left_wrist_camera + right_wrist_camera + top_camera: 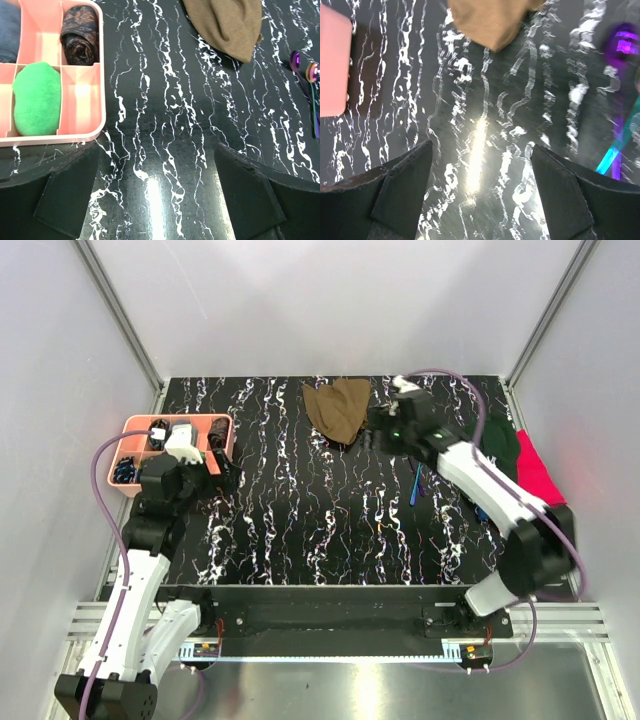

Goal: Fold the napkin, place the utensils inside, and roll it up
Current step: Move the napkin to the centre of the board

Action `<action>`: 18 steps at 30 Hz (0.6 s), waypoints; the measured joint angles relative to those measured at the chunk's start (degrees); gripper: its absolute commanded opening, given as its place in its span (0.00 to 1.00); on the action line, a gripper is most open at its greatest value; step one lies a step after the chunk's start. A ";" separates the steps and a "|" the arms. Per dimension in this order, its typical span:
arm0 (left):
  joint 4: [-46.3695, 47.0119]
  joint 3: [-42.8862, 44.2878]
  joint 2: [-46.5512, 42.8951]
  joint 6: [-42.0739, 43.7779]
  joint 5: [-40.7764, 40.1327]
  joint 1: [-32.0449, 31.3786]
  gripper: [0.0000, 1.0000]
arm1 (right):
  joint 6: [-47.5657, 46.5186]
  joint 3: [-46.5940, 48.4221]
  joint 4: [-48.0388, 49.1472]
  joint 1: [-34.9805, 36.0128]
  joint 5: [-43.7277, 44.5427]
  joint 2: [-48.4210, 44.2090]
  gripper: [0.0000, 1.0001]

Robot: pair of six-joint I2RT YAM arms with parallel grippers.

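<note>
Left tool (157, 182) and right tool (480, 185) both stood wide open, holding nothing, above the counter (300, 525). One napkin (337, 408), plain olive-brown and rumpled into a loose heap, lay at the counter's 12 o'clock. Utensils (313, 73) with a purple-blue sheen lay toward 3 o'clock; two heads showed, full count unclear.

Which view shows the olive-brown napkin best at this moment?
Top external: nearly the whole napkin shows there, lying crumpled. The left wrist view cuts off its far part at the frame's top edge. The right wrist view catches only a blurred corner.
</note>
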 measured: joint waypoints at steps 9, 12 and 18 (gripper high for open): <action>0.04 0.00 -0.02 0.57 0.79 -0.04 0.99 | 2.95 21.62 -1.01 2.45 0.52 29.09 0.79; 0.02 0.00 0.72 1.16 0.83 -0.50 0.99 | 4.09 29.94 -3.61 2.43 1.16 37.40 0.76; -0.33 0.00 2.82 2.08 0.59 -2.14 0.99 | 6.01 43.89 -9.11 2.21 3.06 49.37 0.68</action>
